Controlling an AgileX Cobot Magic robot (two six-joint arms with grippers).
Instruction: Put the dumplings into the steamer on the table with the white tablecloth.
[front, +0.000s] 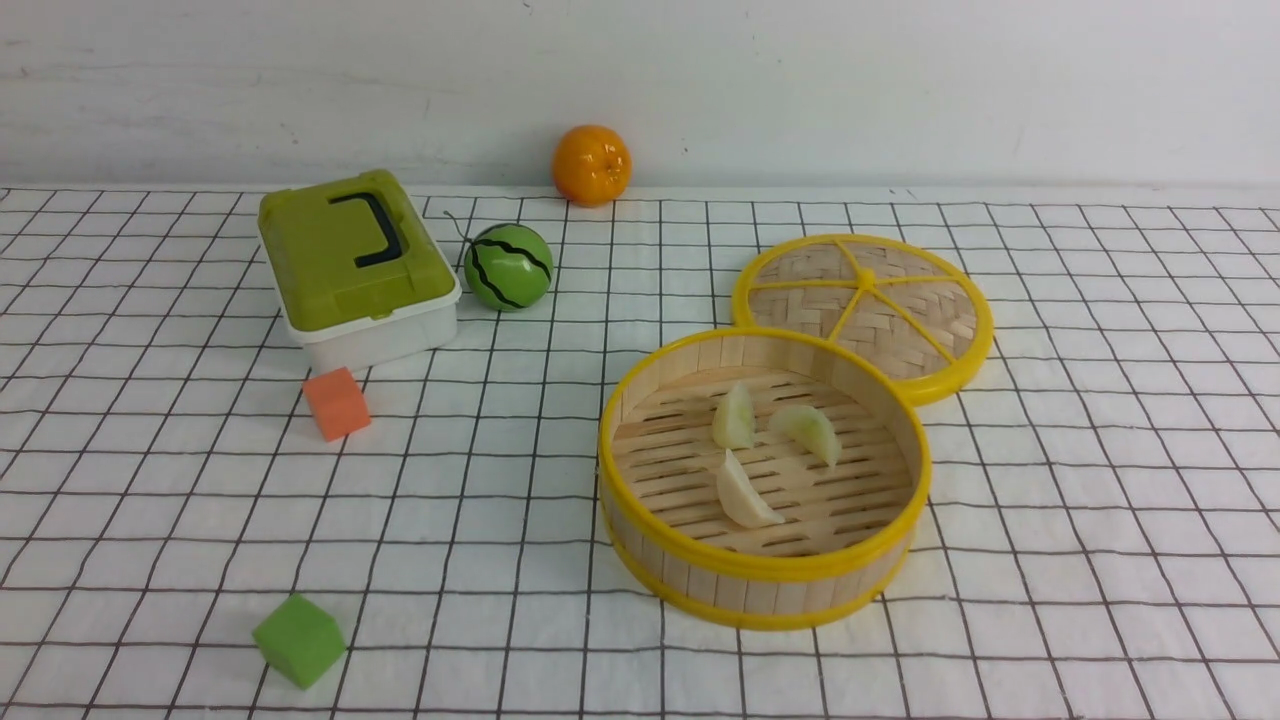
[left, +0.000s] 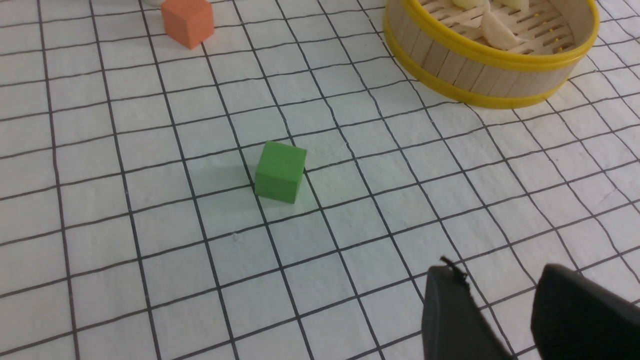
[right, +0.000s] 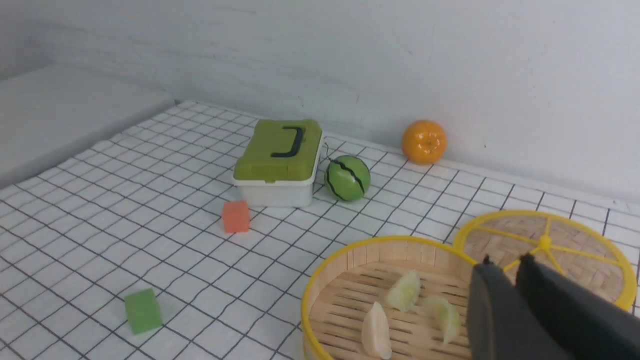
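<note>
Pinch the slick, light dumplings across the belly; all sit in the steamer; your left jaws parted, right jaws nearly closed, empty.

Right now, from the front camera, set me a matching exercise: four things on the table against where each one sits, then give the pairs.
Things:
1. dumplings
2. woven lid
3. orange fruit
4. green cube

Places:
A. against the back wall
B. closest to the front camera, on the left
C. inside the steamer
D. lying flat just behind the steamer

Pairs: 1-C, 2-D, 3-A, 4-B.
</note>
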